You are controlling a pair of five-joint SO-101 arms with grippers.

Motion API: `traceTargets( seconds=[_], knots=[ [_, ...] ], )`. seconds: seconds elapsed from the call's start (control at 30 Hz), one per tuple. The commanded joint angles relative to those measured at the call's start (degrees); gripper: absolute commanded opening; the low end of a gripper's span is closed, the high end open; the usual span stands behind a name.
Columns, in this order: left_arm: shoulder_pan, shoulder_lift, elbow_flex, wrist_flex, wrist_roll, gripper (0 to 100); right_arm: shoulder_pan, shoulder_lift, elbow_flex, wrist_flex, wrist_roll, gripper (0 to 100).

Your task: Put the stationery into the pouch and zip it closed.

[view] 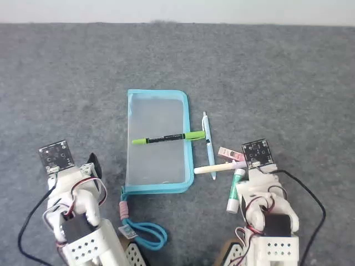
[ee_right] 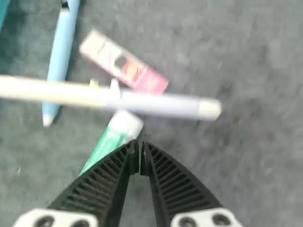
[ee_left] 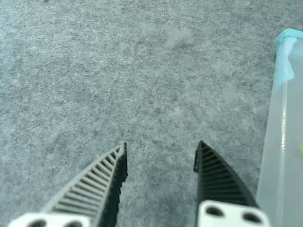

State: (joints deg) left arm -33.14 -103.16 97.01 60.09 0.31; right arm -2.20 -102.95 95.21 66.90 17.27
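The grey counter (view: 266, 77) carries the teal-edged pouch (view: 155, 116), lying flat. The left hand (ee_left: 162, 143) gapes wide, empty; the right hand (ee_right: 140, 143) is pinched together, holding nothing. A green highlighter (view: 166, 137) lies across the pouch, a blue pen (view: 209, 147) just beside.

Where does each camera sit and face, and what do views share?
High view: fixed above, looking down on the table, pouch and both arms.
Left wrist view: on that wrist, past the open left gripper to the pouch's edge.
Right wrist view: past the shut right gripper to the blue pen.
Shared with high view: pouch, blue pen.
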Motion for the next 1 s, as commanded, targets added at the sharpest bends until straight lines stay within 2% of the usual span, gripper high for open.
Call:
traceTargets(
  seconds=[0.0, 0.17, 0.3, 0.43, 0.63, 0.77, 0.97],
  knots=[
    [-0.2, -1.0, -0.4, 0.2, 0.6, 23, 0.0, -1.0, -1.9, -4.3, 8.9, 1.6],
    [-0.2, -1.0, -0.4, 0.2, 0.6, 23, -9.3, -0.9, -7.4, -1.0, 8.7, 5.8],
    [-0.2, -1.0, -0.4, 0.2, 0.6, 23, -18.3, -0.8, -12.1, 0.5, 1.0, 13.1],
    [-0.2, -1.0, -0.4, 0.2, 0.6, 23, -24.2, 2.1, -17.2, 0.0, -2.9, 13.8],
    [-0.2, -1.0, -0.4, 0.2, 0.6, 23, -29.7, 22.8, -25.9, -3.6, -3.2, 14.0],
    [-0.2, -1.0, -0.4, 0.2, 0.6, 23, -37.7, 39.3, -30.2, -6.9, -3.2, 14.2],
    [-0.2, -1.0, -0.4, 0.2, 0.6, 23, -49.5, 55.7, -31.1, -14.7, -2.8, 25.8]
  ],
)
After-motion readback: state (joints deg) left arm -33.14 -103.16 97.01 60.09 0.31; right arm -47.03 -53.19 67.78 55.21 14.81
